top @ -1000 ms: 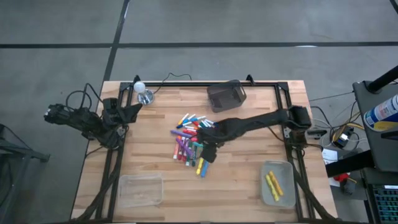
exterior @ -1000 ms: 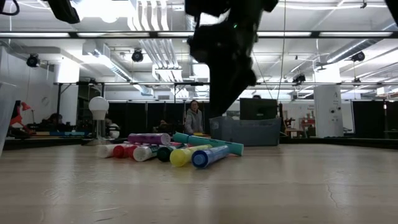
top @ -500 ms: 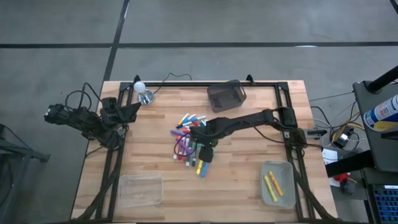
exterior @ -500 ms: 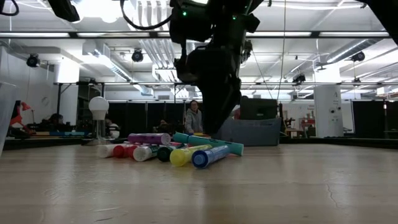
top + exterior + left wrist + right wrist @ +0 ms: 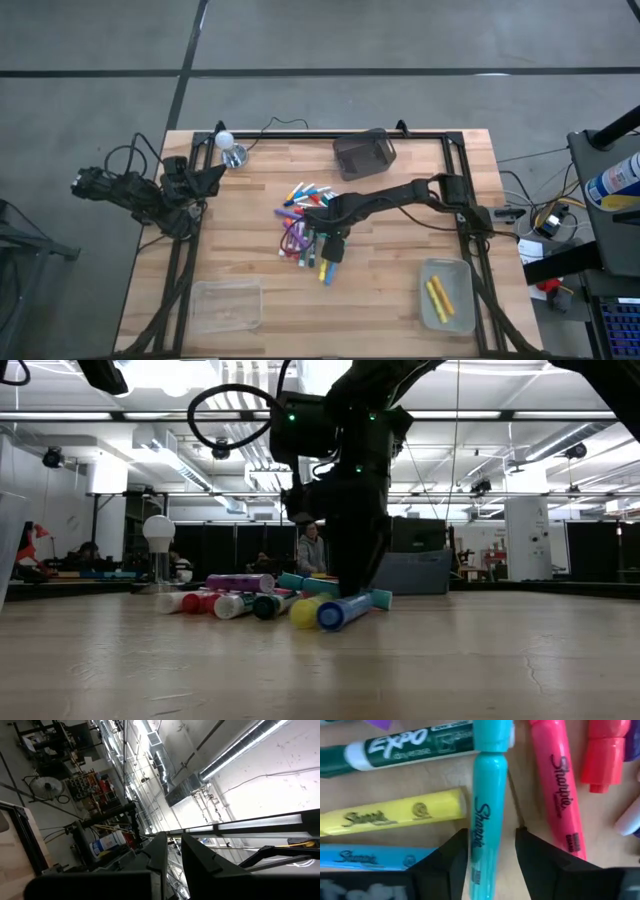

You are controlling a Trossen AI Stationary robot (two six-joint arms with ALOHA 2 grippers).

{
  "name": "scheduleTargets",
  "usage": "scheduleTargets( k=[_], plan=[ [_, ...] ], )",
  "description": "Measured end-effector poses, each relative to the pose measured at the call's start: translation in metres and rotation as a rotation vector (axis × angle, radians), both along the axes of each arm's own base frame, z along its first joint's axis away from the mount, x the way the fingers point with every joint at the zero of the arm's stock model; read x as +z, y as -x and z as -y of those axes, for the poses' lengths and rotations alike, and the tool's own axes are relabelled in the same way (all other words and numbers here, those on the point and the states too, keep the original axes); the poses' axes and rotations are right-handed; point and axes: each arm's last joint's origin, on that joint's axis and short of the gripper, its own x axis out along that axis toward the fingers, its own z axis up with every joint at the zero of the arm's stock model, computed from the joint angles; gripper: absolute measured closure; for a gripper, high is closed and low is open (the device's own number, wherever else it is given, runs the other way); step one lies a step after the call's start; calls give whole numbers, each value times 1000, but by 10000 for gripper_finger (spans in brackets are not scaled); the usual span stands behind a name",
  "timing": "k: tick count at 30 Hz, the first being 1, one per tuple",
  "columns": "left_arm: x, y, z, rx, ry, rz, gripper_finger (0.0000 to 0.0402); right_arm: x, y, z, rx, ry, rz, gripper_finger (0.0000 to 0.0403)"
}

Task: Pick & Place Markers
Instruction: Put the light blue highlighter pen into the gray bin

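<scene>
Many coloured markers (image 5: 300, 225) lie in a loose pile on the middle of the wooden table (image 5: 400, 300). My right gripper (image 5: 332, 243) points down into the pile's right side. It is open, with a teal marker (image 5: 489, 810) lying between its fingers. A yellow marker (image 5: 395, 812), a blue one (image 5: 365, 857) and a pink one (image 5: 555, 780) lie flat beside the teal one. My left gripper (image 5: 174, 855) waits raised at the table's far left edge and tilts up at the ceiling. A narrow gap shows between its fingers, and nothing is in it. My right gripper straddles the teal marker's barrel (image 5: 487, 855) from above, its fingers pointing down and lying across it. One finger (image 5: 447, 862) stands right at the barrel's side, the other (image 5: 540, 860) a sliver off. Whether either touches, I cannot tell. The marker lies with its cap end propped on a green one.
A dark mesh bin (image 5: 364, 153) stands at the far edge, and a small bulb lamp (image 5: 229, 147) at the far left. A clear tray (image 5: 227, 305) sits near left. Another clear tray (image 5: 447, 293) near right holds two yellow markers (image 5: 439, 296).
My right gripper has come down onto the pile and drawn slightly toward the table's left, until its fingers stand among the markers. The yellow and blue markers at the pile's near end have shifted a little.
</scene>
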Motion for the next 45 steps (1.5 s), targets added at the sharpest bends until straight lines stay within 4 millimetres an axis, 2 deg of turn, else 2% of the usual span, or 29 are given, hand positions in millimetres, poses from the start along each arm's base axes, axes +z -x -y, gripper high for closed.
scheduleTargets(
  k=[7,11,15,22,27,31,34,36,39,45],
  plan=[
    [0,0,0,1,-1,-1,353,1,0,1,-3,-29,-6,339],
    [0,0,0,1,-2,-2,353,10,3,2,-18,-39,-50,346],
    [0,0,0,2,-2,-3,353,31,11,-2,-17,-38,-106,346],
    [-1,0,0,39,-41,-27,353,88,36,-18,-55,-111,-100,346],
    [-1,0,-2,85,-20,-40,353,128,71,-32,-184,-125,-52,344],
    [-1,0,-1,79,-24,-41,353,156,108,-50,-311,-82,23,342],
    [-1,0,-1,67,-31,-40,353,169,140,-64,-432,-55,59,341],
    [-2,-1,-1,71,-44,-50,353,172,160,-73,-521,-60,81,341],
    [-2,-1,-1,104,-84,-74,353,165,187,-85,-660,-77,76,341],
    [-2,0,-2,132,-95,-90,353,135,229,-112,-813,-118,-44,340]
  ],
)
